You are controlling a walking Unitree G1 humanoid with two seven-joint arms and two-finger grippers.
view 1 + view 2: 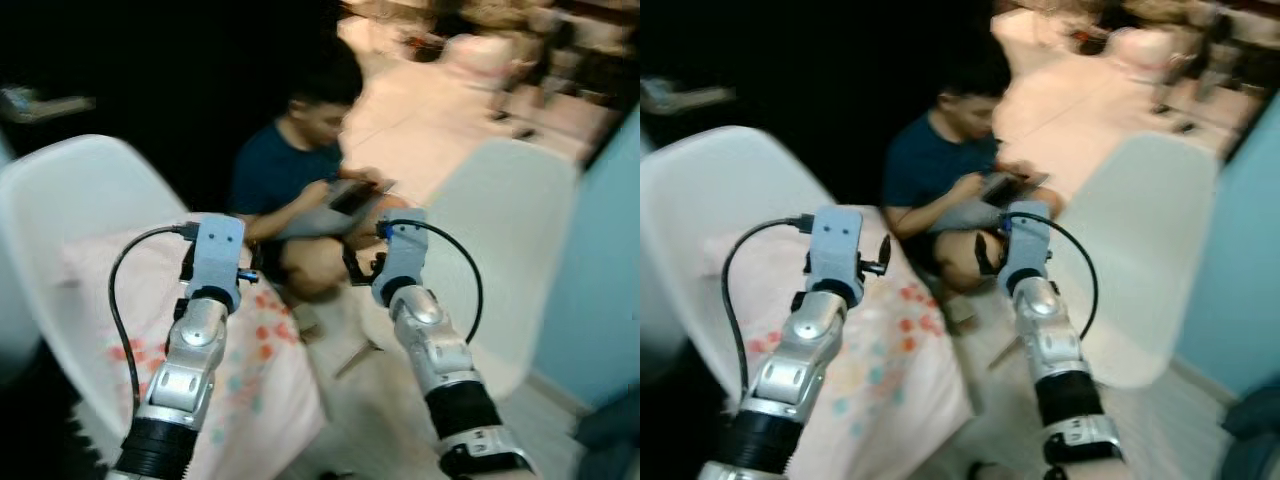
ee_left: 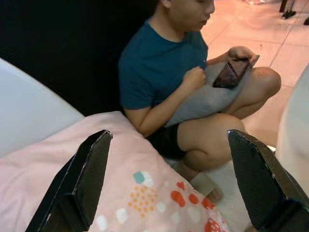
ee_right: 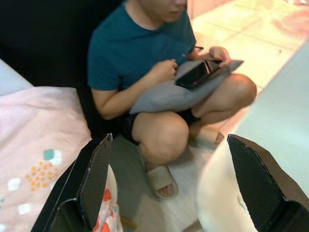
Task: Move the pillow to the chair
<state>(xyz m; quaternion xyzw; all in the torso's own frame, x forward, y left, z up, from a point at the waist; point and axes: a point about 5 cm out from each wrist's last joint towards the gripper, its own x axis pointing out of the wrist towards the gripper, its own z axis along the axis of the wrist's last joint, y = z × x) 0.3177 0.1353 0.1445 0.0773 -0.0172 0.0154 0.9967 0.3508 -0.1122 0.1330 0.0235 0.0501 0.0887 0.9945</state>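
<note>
A pink pillow (image 1: 262, 375) with coloured dots lies on the seat of a white chair (image 1: 80, 195) at the left. My left gripper (image 2: 169, 181) hangs open high above the pillow (image 2: 111, 174), its fingers (image 2: 89, 176) wide apart and holding nothing. My right gripper (image 3: 169, 181) is open too, held over the floor between the pillow (image 3: 34, 150) and a second white chair (image 1: 510, 240) at the right. Both silver arms reach forward side by side in the eye views.
A person (image 1: 300, 180) in a dark blue shirt squats on the tiled floor (image 1: 400, 120) right ahead, between the two chairs, holding a phone (image 2: 231, 72) over a grey cushion (image 3: 169, 94). A light blue wall (image 1: 610, 260) stands at the right. Blurred furniture sits far back.
</note>
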